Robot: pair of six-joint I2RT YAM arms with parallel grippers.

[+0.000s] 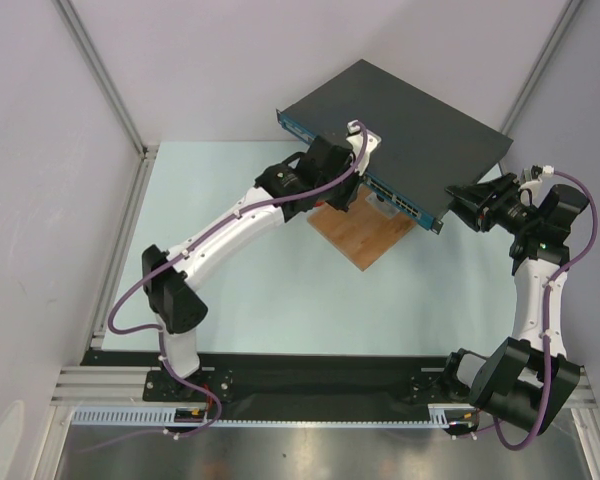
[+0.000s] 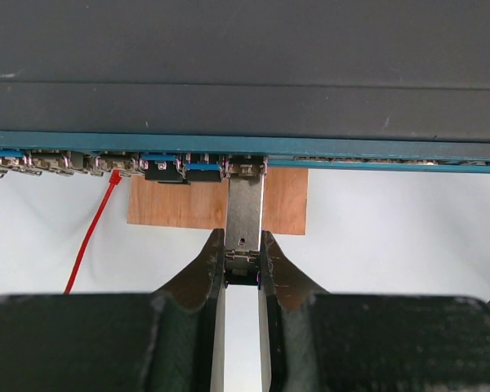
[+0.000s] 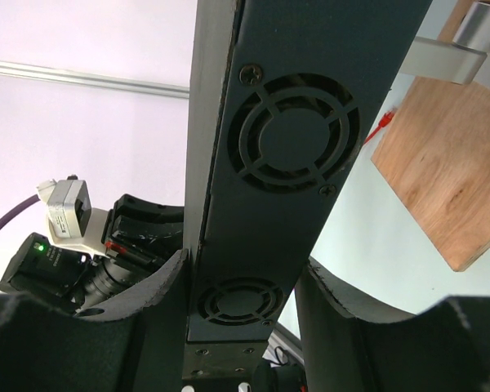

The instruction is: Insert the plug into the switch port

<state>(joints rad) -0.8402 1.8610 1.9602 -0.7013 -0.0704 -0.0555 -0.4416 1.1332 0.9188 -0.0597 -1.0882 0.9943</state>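
Bases up front, 2 of them bolted side by side at the near edge of the counter point(image 1: 240, 290). Left arm slanting toward the middle from there, right arm going up the right side.

Left end effector point(image 2: 242, 273) pinching the plug point(image 2: 244, 216), a flat silvery metal piece, with fingers point(image 2: 204, 273) pressed onto its rear end from both sides. Plug pointing straight ahead, front tip right at the row of ports point(image 2: 57, 162) on the blue strip of the switch point(image 2: 245, 73), just right of 2 blue-tabbed ones. Can't tell whether seated all the way or only sitting at the mouth.

Right end effector point(image 3: 245, 278) clamped on the short end of the switch, 1 finger against each broad face. 2 round fan grilles point(image 3: 298, 139) on that end panel, 1 down between the fingers and 1 further out.

As for the switch itself: big flat dark grey box, lying diagonally across the far middle of the counter in the top view, blue port strip turned toward the left arm. Looks held up above the counter on the near side, but can't say if resting on anything.

Brown wooden board point(image 2: 180, 204) flat on the counter below the front edge, showing behind the plug. Thin red cable point(image 2: 94, 233) dropping from the port row down to the left. Pale walls behind all of it.
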